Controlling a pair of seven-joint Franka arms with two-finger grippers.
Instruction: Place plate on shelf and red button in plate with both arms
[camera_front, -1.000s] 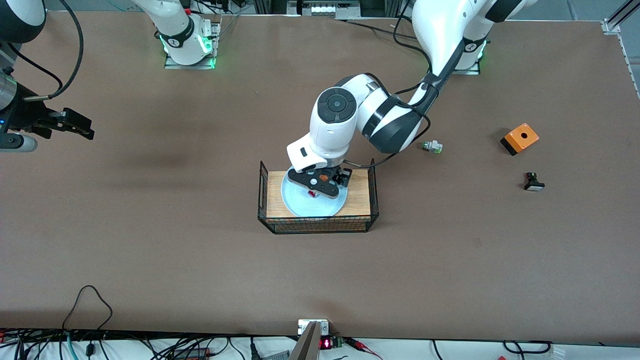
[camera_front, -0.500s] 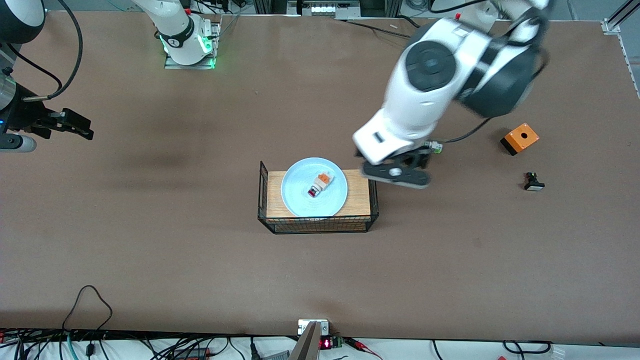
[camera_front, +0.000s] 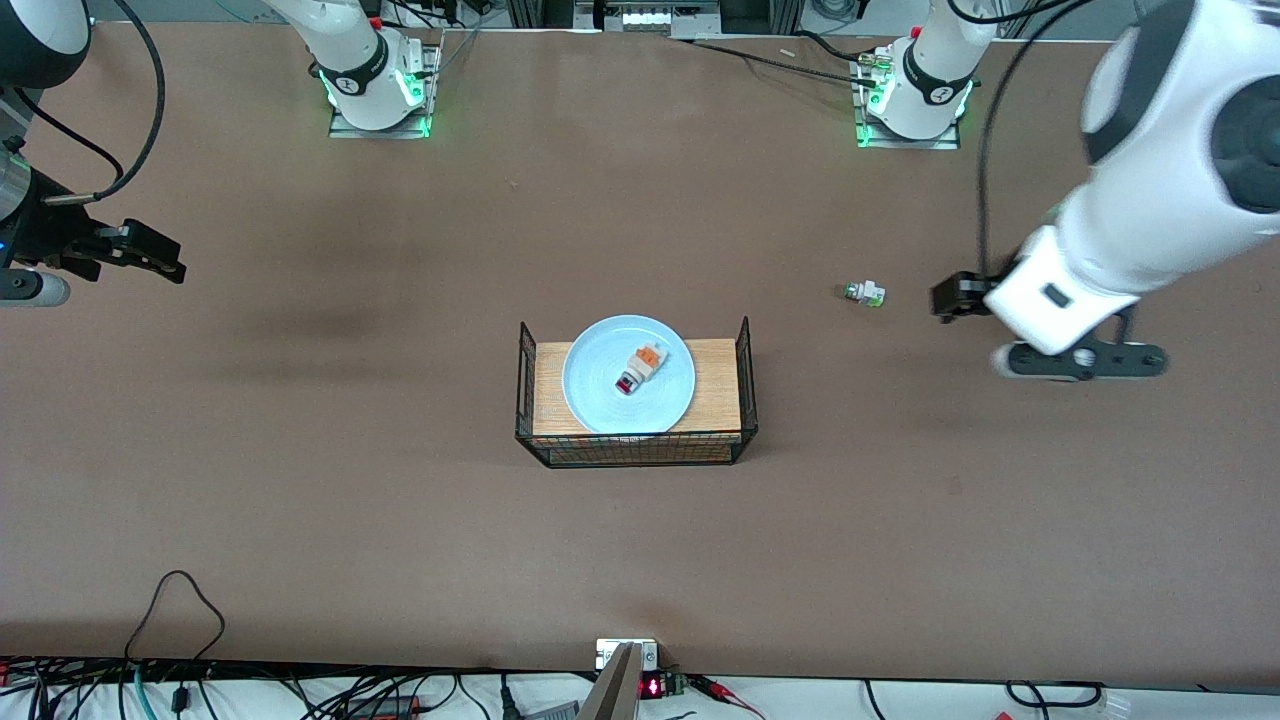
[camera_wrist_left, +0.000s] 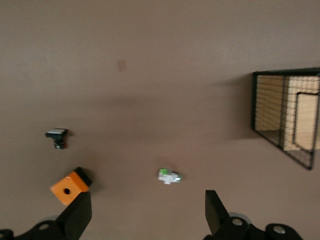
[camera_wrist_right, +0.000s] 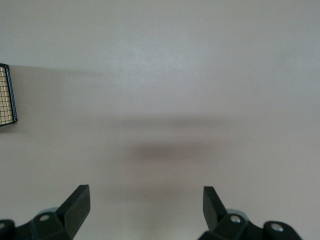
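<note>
The pale blue plate lies on the wooden board inside a black wire basket at mid-table. On the plate rests the red button, orange block and red cap showing, with nothing touching it. My left gripper hangs open and empty over the table toward the left arm's end, well away from the basket. My right gripper waits open and empty over bare table at the right arm's end.
A white part with a green tip lies between the basket and the left gripper. The left wrist view shows an orange box with a round hole and a small black part; the left arm hides both in the front view.
The left arm has pulled up and away from over the plate toward its own end of the table, leaving the red button on the plate. The right arm has not moved.
</note>
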